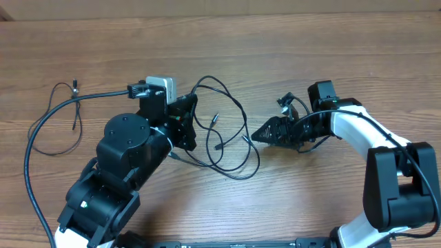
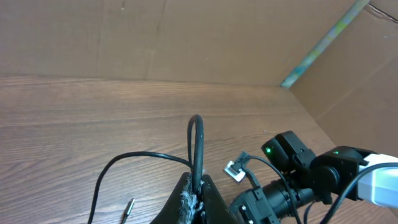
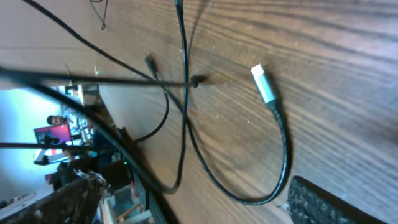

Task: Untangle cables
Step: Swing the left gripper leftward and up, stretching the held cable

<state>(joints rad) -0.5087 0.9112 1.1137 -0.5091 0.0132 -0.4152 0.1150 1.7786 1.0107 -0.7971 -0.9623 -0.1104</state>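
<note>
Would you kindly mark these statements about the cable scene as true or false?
1. The left claw is shut on a cable. True.
2. The right claw grips a cable. False: it is open and holds nothing.
3. A silver-tipped plug lies on the wooden table. True.
4. The cables sit in a tray. False: they lie loose on the bare table.
</note>
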